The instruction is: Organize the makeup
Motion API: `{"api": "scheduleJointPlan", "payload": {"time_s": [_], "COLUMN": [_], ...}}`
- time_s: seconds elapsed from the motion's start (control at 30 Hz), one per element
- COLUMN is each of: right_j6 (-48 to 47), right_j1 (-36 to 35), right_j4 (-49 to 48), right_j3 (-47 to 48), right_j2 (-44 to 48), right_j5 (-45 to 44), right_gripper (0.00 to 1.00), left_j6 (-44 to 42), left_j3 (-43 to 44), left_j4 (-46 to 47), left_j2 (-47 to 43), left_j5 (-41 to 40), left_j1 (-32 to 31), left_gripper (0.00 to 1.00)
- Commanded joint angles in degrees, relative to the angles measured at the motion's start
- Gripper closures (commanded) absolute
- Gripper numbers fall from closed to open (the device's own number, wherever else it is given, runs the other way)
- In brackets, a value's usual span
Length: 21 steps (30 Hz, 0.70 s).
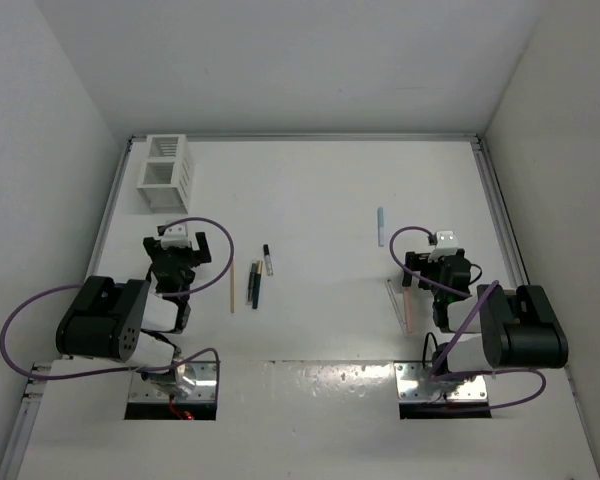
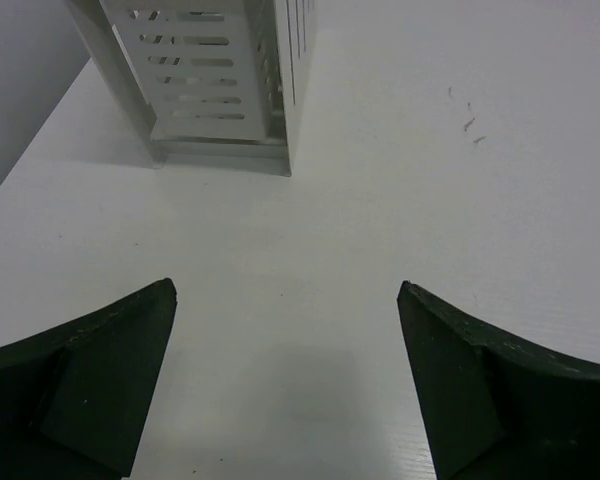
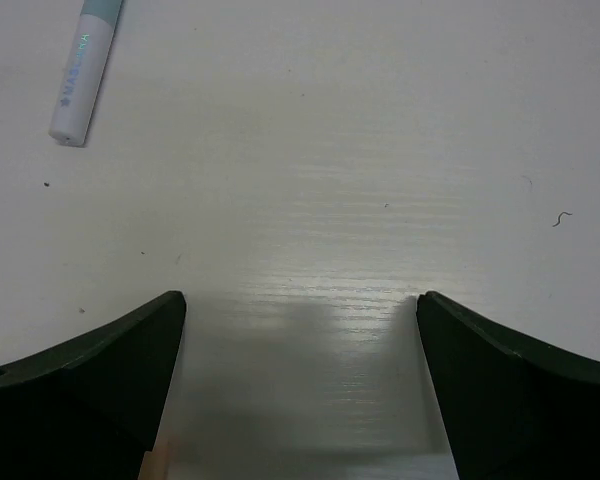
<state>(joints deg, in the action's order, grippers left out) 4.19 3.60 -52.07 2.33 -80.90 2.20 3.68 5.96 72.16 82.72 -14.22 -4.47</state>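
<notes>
While both the left jaws and the right jaws are held wide apart with nothing between them, every piece is left lying loose on the bench (image 1: 320, 170). A tan stick (image 1: 232, 287), a dark stick (image 1: 255, 288) and a black-and-white tube (image 1: 268, 260) are laid side by side just right of the left jaws. A blue tube (image 1: 381, 226) is seen ahead of the right jaws, and a pink stick (image 1: 408, 310) and a clear stick (image 1: 391, 298) beside that arm. A slatted box (image 1: 165, 172) is set far left.
</notes>
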Motion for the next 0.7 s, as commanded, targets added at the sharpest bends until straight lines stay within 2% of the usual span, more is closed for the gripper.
{"api": "scheduleJointPlan", "payload": {"time_s": [0.0,0.17,0.23,0.27,0.3,0.33,0.37,0.4,0.43,0.47,0.53,0.57,0.67], "right_j6": [-0.8,-0.4,-0.8,-1.1,-1.8,-1.8,-1.9,-2.4,-2.6,-2.7,-3.2,-3.7,-7.0], "right_j1": [-0.3,-0.3,0.0,0.2,0.8,1.0,1.1,1.2,1.2,1.2,1.1,0.6,-0.7], "right_j4": [-0.2,-1.0,2.0,7.8,11.4,18.8,25.9,29.0,36.8,38.7,45.3,47.0,56.7], "right_j3": [-3.3,-3.6,-3.2,-2.6,1.9,3.5,5.0,9.5,10.8,12.0,16.0,18.0,24.2], "right_j2": [1.0,1.2,4.8,7.9,9.2,11.3,12.9,13.3,13.8,14.7,15.5,16.6,17.2], "right_j5": [1.0,1.1,3.1,4.6,6.1,9.5,10.3,10.8,11.2,11.4,11.9,13.5,11.1], "right_gripper": [0.0,0.0,0.0,0.0,0.0,0.0,0.0,0.0,0.0,0.0,0.0,0.0,0.0], "left_j6": [0.8,0.8,0.0,-0.6,-1.7,-7.1,-8.9,-8.9,-7.9,-8.9,-14.5,-21.0,-26.5], "left_j3": [0.7,0.7,-0.8,-0.8,0.2,3.9,6.2,7.8,8.7,9.9,11.3,12.7,15.7], "left_j4": [3.2,3.2,6.5,3.5,-1.3,-8.0,-22.7,-27.6,-31.3,-37.7,-44.7,-51.4,-60.4], "left_j2": [-0.2,-0.2,-1.5,-3.2,-6.4,-13.7,-16.5,-18.5,-21.7,-23.3,-26.6,-29.7,-33.1], "left_j5": [0.1,0.1,-1.9,-2.9,-1.5,2.5,10.7,11.7,11.1,11.1,14.3,16.0,16.8], "left_j1": [0.1,0.1,-1.4,-2.3,-3.0,-3.0,-3.0,-3.0,-3.7,-3.7,-5.1,-6.3,-9.1], "left_gripper": [0.01,0.01,0.01,0.01,0.01,0.01,0.01,0.01,0.01,0.01,0.01,0.01,0.01]}}
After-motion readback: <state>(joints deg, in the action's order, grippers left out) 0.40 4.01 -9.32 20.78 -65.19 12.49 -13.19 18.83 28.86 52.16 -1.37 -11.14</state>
